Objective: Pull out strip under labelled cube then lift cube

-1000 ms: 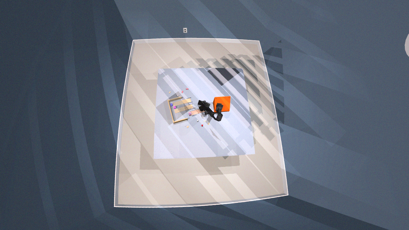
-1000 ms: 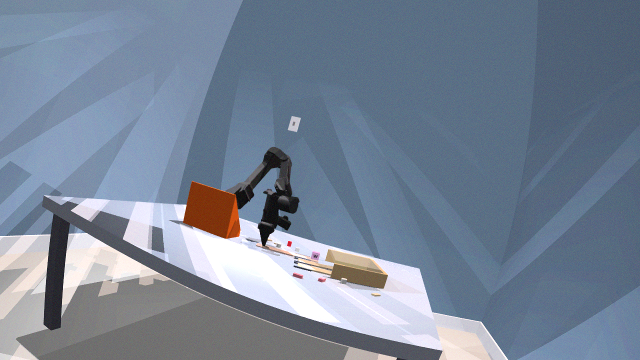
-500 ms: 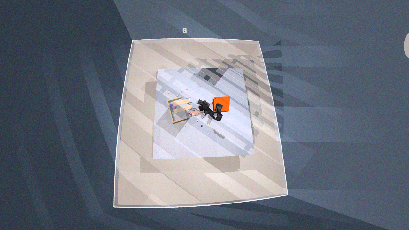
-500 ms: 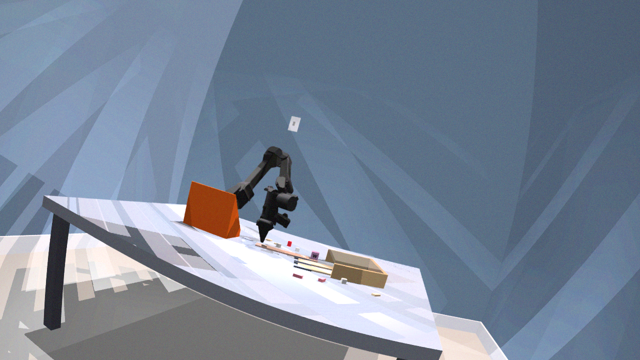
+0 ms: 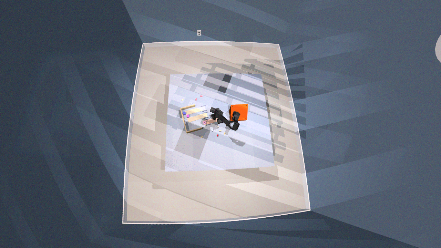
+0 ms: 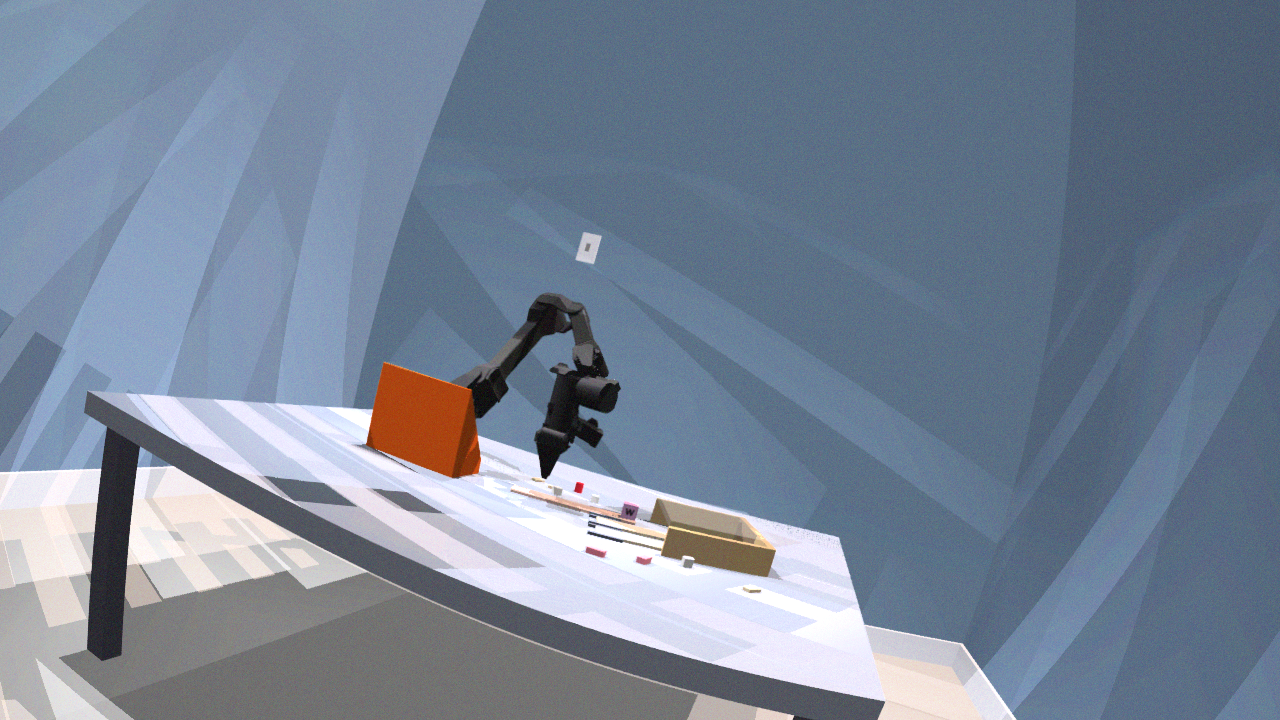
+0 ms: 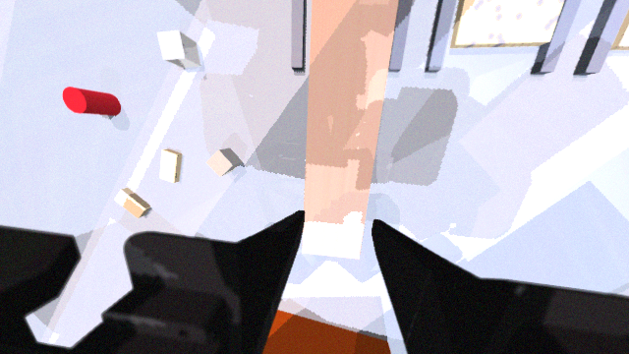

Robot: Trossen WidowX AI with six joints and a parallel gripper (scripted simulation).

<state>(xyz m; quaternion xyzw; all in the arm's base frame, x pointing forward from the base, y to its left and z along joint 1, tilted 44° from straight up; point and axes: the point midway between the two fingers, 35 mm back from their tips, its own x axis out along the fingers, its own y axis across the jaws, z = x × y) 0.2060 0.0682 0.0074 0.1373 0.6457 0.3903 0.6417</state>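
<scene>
The labelled cube (image 5: 204,122) (image 6: 630,511) is pinkish purple and shows a dark W in the exterior view. It sits at the far end of the salmon strip (image 5: 212,121) (image 6: 565,504) (image 7: 341,123); the wrist view does not show the cube. The strip's near part sticks out past the dark rails beside it. My gripper (image 6: 546,476) (image 7: 338,221) is open and empty, pointing down above the strip's near end, with one finger on each side of it in the wrist view. Two pale yellow strips (image 5: 194,110) (image 5: 197,117) lie beside it.
A wooden frame (image 5: 184,123) (image 6: 716,551) stands around the strips' far ends. A blue cube (image 5: 184,113) and a magenta cube (image 5: 187,116) are inside it. A red cylinder (image 5: 217,135) (image 6: 579,488) (image 7: 98,101) and several small blocks lie around. An orange wedge (image 5: 242,107) (image 6: 420,420) stands by the arm's base.
</scene>
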